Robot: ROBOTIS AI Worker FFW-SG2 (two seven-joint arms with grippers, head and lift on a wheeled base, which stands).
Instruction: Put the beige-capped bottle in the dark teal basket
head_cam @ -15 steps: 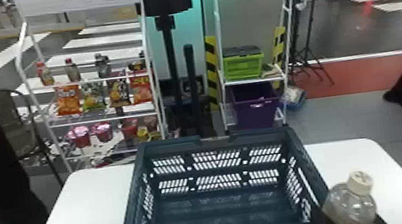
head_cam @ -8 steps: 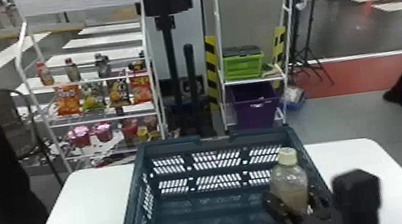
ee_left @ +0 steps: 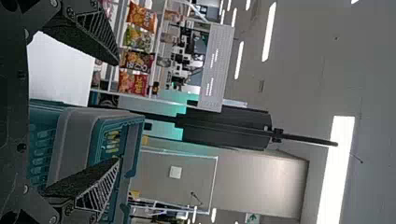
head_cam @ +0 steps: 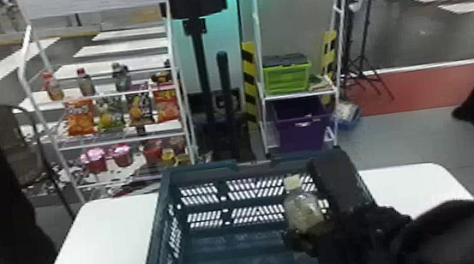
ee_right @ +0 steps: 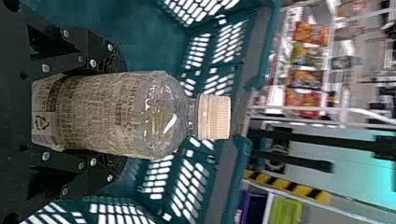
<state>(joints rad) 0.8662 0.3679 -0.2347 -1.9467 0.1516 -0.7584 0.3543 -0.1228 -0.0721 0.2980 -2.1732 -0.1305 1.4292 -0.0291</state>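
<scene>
Around the lower body of the beige-capped bottle (head_cam: pixel 303 214), the right tool (head_cam: pixel 311 234) has its two flat fingers drawn in against both sides, parted only by the bottle's width. Its arm (head_cam: pixel 468 230) comes in from the right edge of the head view, roughly level, and reaches leftward across the right rim of the dark teal basket (head_cam: pixel 155 243). A blocky black part of that arm rises just to the right of the bottle.

Held nearly upright by the tool, the bottle is at the right side of the basket, with the slatted far wall beyond it. I can't tell whether its base touches the basket's floor.

To the left of this tool, most of the basket's interior lies open, and the white surface (head_cam: pixel 78 256) spreads out beneath and to either side. Ahead of the tool stand a green crate (head_cam: pixel 285 78) and a purple bin (head_cam: pixel 301 134); farther left are snack bags (head_cam: pixel 80 118).

In its wrist view, the left tool (ee_left: pixel 117 112) has its fingers spread wide, holding nothing, with the basket ahead and to its right.
</scene>
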